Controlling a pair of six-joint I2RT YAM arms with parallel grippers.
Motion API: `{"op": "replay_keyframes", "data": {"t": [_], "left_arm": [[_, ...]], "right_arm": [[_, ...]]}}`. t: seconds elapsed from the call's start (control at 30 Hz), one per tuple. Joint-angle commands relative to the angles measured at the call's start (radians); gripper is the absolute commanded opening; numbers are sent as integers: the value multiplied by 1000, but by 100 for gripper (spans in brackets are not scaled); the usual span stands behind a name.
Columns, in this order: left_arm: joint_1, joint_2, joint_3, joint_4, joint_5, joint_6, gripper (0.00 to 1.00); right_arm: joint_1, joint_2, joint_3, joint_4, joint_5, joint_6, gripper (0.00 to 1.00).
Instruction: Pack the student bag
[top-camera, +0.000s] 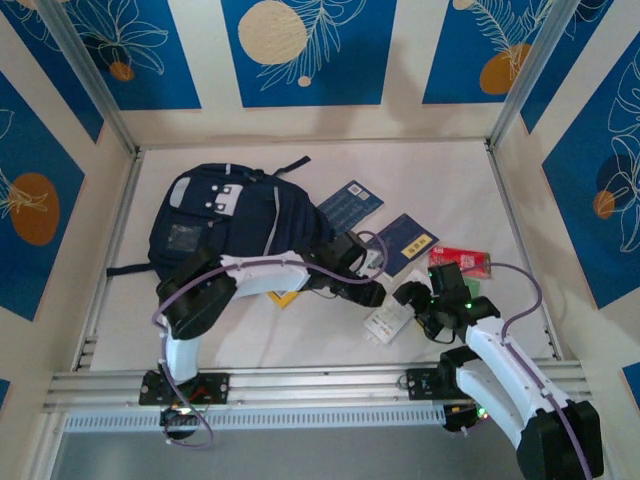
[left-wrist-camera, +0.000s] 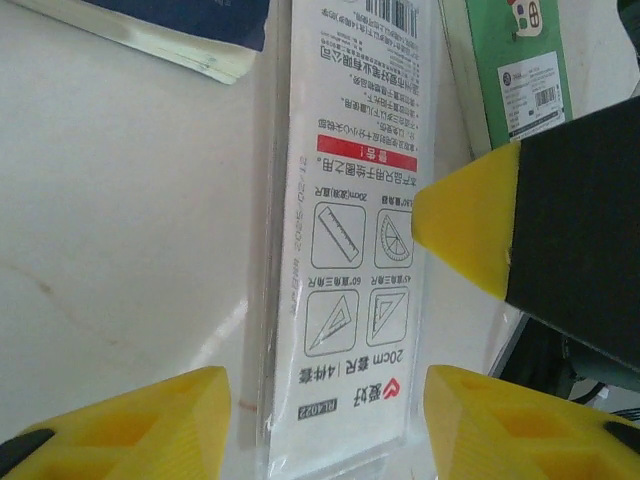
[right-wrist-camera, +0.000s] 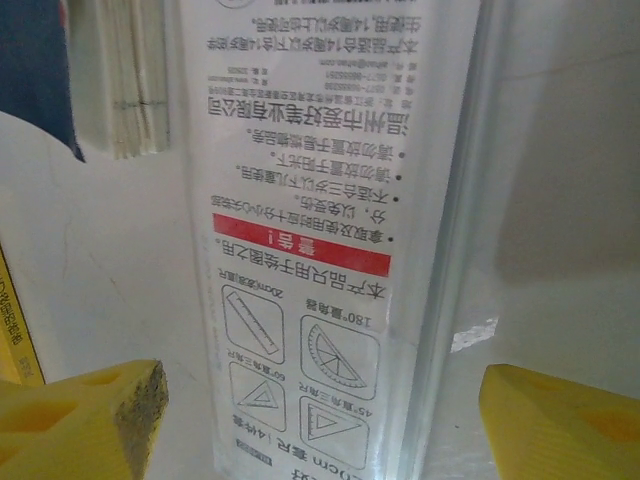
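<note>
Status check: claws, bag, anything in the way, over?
Open: left claw and right claw, both straddling the ruler set pack on the table. The student bag lies back left, apart. Two blue booklets beyond the pack.

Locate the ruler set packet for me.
In the top view the ruler set packet lies flat on the table, right of centre, just below a blue booklet, with the left hand and right hand over it.
</note>
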Motion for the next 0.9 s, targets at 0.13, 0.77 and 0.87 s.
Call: {"op": "replay_keyframes", "data": {"t": [0.13,0.77,0.87], "left_arm": [[-10,69,-8,140,74,-92,50],[-8,189,-23,190,84,-122,28],[-8,207,-19,220,111,-147,25]], "right_arm": [[-28,1,-61,103,-94,15,80],[-104,-86,-134,276,-228,6,56],[-106,-127,-138,270,-224,11,52]]}}
